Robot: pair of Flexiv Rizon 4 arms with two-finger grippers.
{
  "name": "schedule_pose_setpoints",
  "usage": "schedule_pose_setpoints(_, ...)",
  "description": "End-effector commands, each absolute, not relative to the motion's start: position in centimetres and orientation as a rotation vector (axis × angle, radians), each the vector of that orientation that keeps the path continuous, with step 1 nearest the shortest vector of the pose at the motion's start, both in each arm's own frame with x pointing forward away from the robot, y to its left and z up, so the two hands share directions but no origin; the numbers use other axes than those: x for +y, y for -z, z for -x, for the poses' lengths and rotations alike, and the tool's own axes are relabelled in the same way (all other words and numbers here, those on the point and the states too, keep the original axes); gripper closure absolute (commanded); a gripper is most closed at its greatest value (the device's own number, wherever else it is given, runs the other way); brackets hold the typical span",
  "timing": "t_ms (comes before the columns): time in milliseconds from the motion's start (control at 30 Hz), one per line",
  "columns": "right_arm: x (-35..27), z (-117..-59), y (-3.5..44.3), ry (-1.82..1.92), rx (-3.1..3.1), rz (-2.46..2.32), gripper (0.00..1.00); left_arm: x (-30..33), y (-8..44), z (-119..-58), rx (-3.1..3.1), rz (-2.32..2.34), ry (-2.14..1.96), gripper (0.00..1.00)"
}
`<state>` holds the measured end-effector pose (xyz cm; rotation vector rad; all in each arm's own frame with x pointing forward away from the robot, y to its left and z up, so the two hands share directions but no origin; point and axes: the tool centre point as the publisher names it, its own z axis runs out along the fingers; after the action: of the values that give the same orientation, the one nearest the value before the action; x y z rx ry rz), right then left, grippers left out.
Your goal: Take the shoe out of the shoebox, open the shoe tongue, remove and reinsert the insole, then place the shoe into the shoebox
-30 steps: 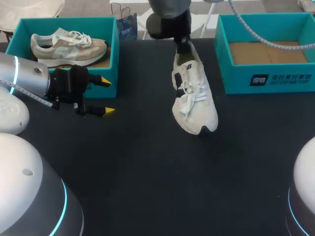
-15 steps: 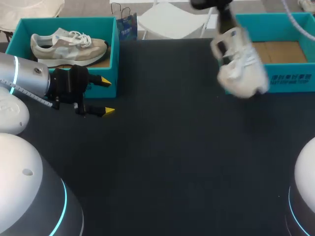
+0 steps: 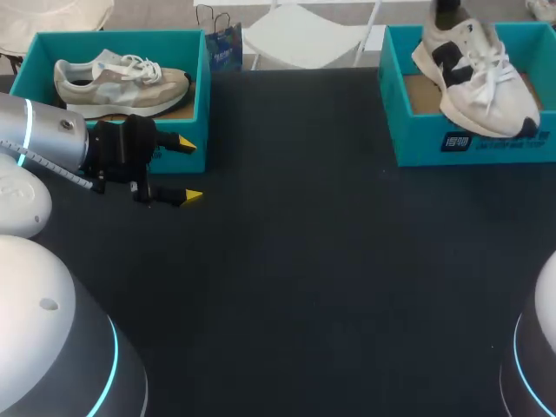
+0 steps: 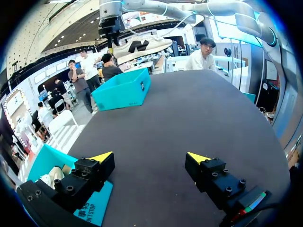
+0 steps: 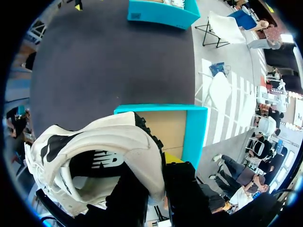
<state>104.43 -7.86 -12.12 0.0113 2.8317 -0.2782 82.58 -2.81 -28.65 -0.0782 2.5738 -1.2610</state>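
Note:
A white shoe [image 3: 473,74] with black side marks hangs over the open teal shoebox [image 3: 417,143] at the table's far right, toe pointing toward the front right. My right gripper [image 5: 158,189] is shut on its heel collar. In the right wrist view the shoe [image 5: 94,146] fills the space in front of the fingers, and the box's brown floor [image 5: 168,127] lies beneath it. My left gripper [image 3: 184,169] stands open and holds nothing at the left, just in front of the other box. From the left wrist view its own gripper [image 4: 149,157] faces the distant shoe [image 4: 142,46].
A second teal shoebox [image 3: 201,78] at the far left holds a beige and white shoe [image 3: 117,82]. The dark table top [image 3: 304,261] stretches between the two boxes.
My right arm has carried the white shoe from the middle of the table to the right and back, over the right shoebox. The left arm has kept still.

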Motion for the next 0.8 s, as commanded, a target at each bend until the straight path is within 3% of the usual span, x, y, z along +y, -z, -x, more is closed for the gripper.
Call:
schedule_pose_setpoints(33,-8.2,-104.2,12.1,0.250,2.829,-0.003,1.00,-2.8,28.6,-82.6,2.576,0.078,1.257,0.00)
schedule_pose_setpoints(233,-8.2,-104.2,12.1,0.250,2.829,-0.003,1.00,-2.8,28.6,-82.6,2.576,0.078,1.257,0.00)
schedule_pose_setpoints(367,-11.4,-104.8,12.5,0.244,2.831,-0.086,1.00,-2.8,28.6,-82.6,2.576,0.078,1.257,0.00)
schedule_pose_setpoints(800,-27.6,-108.6,14.7,0.458,2.858,-0.255,1.00,-2.8,28.6,-82.6,2.576,0.078,1.257,0.00)
